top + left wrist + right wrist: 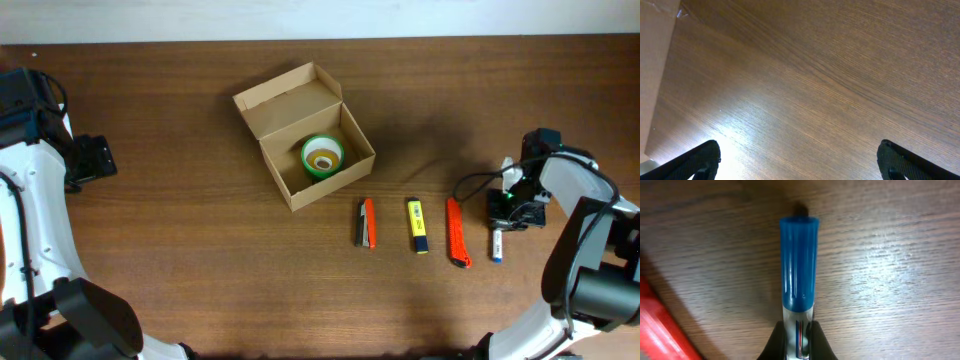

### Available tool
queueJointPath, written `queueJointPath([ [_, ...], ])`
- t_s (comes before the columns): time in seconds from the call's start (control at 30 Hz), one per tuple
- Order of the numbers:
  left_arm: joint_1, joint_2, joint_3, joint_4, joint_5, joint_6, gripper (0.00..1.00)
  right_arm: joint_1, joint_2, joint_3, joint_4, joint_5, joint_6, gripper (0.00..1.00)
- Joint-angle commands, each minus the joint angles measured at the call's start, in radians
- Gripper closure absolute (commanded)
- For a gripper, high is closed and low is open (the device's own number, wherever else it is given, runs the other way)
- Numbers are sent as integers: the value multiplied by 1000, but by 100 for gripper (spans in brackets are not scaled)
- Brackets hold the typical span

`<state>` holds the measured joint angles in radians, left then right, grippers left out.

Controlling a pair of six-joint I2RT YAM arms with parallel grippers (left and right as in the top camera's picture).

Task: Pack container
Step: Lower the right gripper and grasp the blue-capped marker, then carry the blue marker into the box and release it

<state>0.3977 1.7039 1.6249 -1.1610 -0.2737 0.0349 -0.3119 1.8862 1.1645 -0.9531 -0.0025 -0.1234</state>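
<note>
The container (325,188), a plain tan cardboard box with its flap lid open, sits at the far middle of the dark, fine-grained wooden table (200,270). A round green tape roll (309,157) lies flat inside it. Near its front, slim items lie in a row: an orange-and-black one (366,222), a boxy yellow highlighter (416,225), a red stick (457,232) and a marker (798,262) with a ribbed blue cap. The right gripper (796,335) is closed on the marker's pale barrel, just behind the cap. The left gripper (800,165) is spread wide over bare wood, holding nothing, well left of the container.
</note>
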Motion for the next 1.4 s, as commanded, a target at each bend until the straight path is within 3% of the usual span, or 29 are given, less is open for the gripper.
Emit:
queueJointPath([
  [0.0, -2, -15, -7, 2, 5, 15, 0, -3, -16, 97, -31, -76, 30, 96],
  [0.13, -2, -15, -7, 2, 5, 15, 0, -2, -67, 220, -72, -116, 88, 96],
  [0.37, -2, -15, -7, 2, 5, 15, 0, 50, -85, 525, -257, -152, 69, 96],
  [0.67, -2, -15, -7, 2, 5, 15, 0, 336, -85, 854, -365, -108, -144, 96],
  [1.03, -2, -15, -7, 2, 5, 15, 0, 721, -62, 892, -403, -33, -446, 96],
  [1.37, -2, -15, -7, 2, 5, 15, 0, 856, 8, 891, -374, -22, -745, 96],
])
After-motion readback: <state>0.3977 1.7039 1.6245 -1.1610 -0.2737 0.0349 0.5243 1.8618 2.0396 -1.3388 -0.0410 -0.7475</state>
